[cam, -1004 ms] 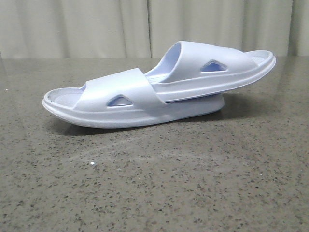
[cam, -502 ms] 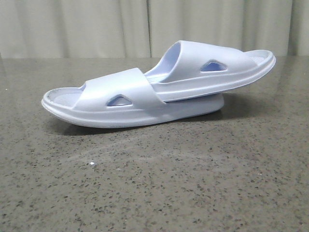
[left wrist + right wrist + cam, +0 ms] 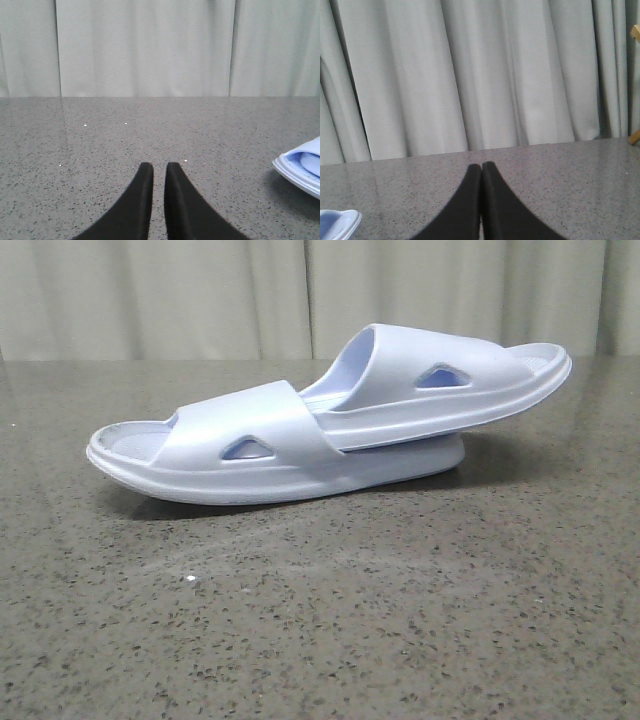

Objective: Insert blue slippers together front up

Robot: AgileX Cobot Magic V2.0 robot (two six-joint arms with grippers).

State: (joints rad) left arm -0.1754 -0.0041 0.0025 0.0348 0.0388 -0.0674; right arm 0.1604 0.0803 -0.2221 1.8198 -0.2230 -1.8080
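Change since earlier frames: none visible; the blue slippers (image 3: pixel 330 425) lie as they did one second ago, and no arm has entered the front view.
Front view, slippers: centre of frame, on the speckled grey bench (image 3: pixel 320 620). The upper slipper (image 3: pixel 440 380) has one end pushed under the strap of the lower slipper (image 3: pixel 230 445); its other end rises toward upper right, clear of the bench.
Front view, surroundings: pale curtain (image 3: pixel 200 300) across the top; nothing stands between the pair and the near bench edge.
Left wrist view, left hand (image 3: pixel 154 172): fingers narrow, a thin gap between them, holding nothing. One slipper end (image 3: pixel 300 167) shows at the right edge, well apart from the hand.
Right wrist view, right hand (image 3: pixel 481 172): fingers pressed together, empty. A slipper end (image 3: pixel 337 222) sits at lower left.
Right wrist view, other: a wooden object at the right edge, unidentifiable.
Risk: the nested fit looks shallow; the raised upper slipper could tip or slide out if the bench or pair is nudged.
Risk, cause: a hand advancing with fingers this narrow would push the pair rather than grip it.
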